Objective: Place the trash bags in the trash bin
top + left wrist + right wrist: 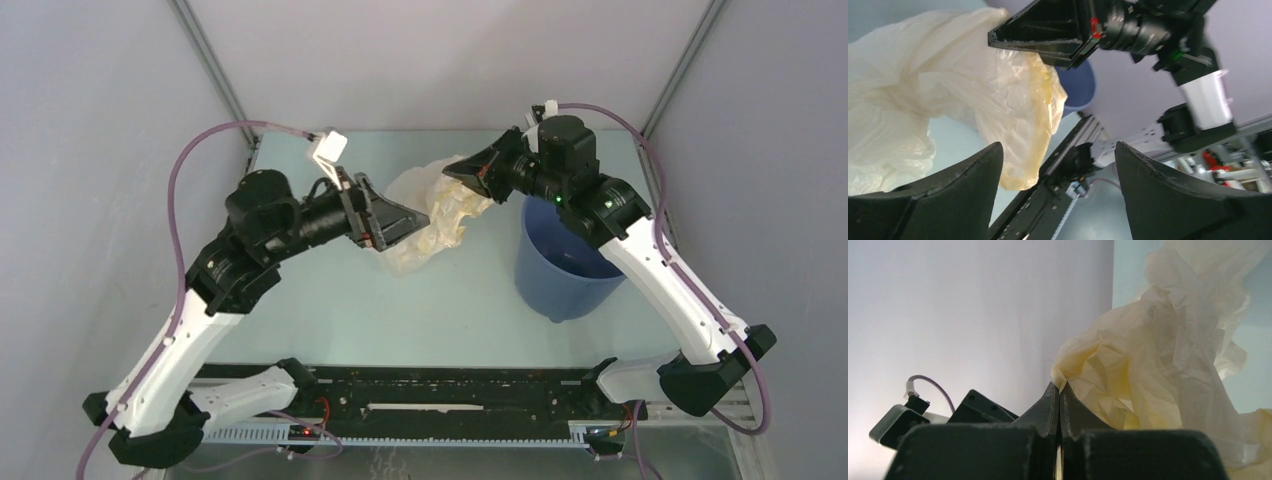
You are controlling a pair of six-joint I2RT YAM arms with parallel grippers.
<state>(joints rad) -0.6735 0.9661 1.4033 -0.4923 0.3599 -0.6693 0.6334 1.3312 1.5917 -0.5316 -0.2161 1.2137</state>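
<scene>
The trash bag [432, 212], thin, crinkly and cream-tinted, hangs bunched above the table's middle. My right gripper [456, 172] is shut on its upper edge; in the right wrist view the closed fingertips [1059, 386] pinch a fold of the bag [1158, 365]. My left gripper [412, 222] stands open against the bag's left side. In the left wrist view its gripper [1058, 147] has the bag's loose end between the fingers, and the rest of the bag [948, 90] lies off to the upper left. The trash bin [562, 270], a round blue bucket, stands upright under my right forearm, partly hidden by it, to the right of the bag.
A black rail [430, 385] runs along the table's near edge between the arm bases. Grey enclosure walls and metal posts [205, 55] close in the left, back and right. The bin [1079, 85] shows as a blue patch behind the bag in the left wrist view.
</scene>
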